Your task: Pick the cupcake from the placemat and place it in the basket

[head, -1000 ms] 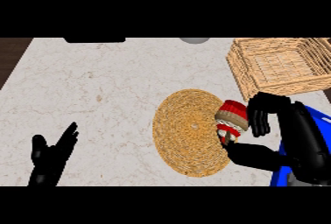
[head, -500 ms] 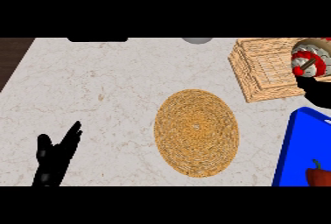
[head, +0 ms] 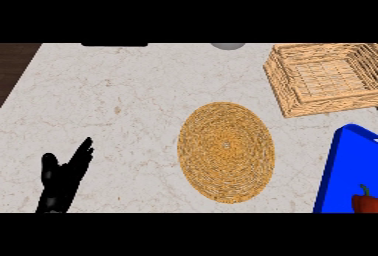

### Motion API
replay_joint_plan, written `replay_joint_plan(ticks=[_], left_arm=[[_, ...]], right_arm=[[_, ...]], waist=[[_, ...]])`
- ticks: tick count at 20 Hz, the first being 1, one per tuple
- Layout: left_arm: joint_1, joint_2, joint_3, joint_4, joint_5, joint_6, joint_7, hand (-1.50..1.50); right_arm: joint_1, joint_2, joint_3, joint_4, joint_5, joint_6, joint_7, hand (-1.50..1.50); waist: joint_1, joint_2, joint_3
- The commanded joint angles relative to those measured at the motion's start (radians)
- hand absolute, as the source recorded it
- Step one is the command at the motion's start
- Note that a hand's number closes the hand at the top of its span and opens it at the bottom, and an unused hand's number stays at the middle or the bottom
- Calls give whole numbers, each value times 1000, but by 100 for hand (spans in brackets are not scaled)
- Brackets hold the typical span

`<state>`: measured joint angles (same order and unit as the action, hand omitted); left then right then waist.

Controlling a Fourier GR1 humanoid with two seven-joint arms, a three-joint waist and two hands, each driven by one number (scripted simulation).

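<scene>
The round woven placemat (head: pixel 226 145) lies bare on the marble counter, right of centre. The wicker basket (head: pixel 325 77) stands at the back right, and its slatted floor shows nothing in it. No cupcake is visible anywhere in the head view. My left hand (head: pixel 63 180) rests open at the lower left, fingers straight and pointing up. My right hand does not appear in the view.
A blue board (head: pixel 341 175) fills the lower right corner with a red pepper (head: pixel 364 201) on it. A grey round object (head: pixel 228 46) and a dark object (head: pixel 114 44) sit at the counter's far edge. Dark wood (head: pixel 13 60) borders the counter at the upper left.
The right hand, which lifted the cupcake off the placemat and carried it over the basket, has left the view along with the cupcake. The left hand stayed put.
</scene>
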<state>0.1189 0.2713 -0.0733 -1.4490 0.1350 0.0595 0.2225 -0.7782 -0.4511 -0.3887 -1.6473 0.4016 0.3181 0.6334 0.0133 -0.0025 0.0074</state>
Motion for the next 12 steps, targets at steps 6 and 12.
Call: replay_joint_plan(ticks=[6,12], left_arm=[[38,-11,-4,20,-10,-16,34,0],[21,-58,-15,53,-50,19,8,0]], right_arm=[[-80,-54,28,408,94,-129,-261,150],[-93,-54,-37,580,19,-159,-359,150]], waist=[[12,10,-7],[2,7,-7]])
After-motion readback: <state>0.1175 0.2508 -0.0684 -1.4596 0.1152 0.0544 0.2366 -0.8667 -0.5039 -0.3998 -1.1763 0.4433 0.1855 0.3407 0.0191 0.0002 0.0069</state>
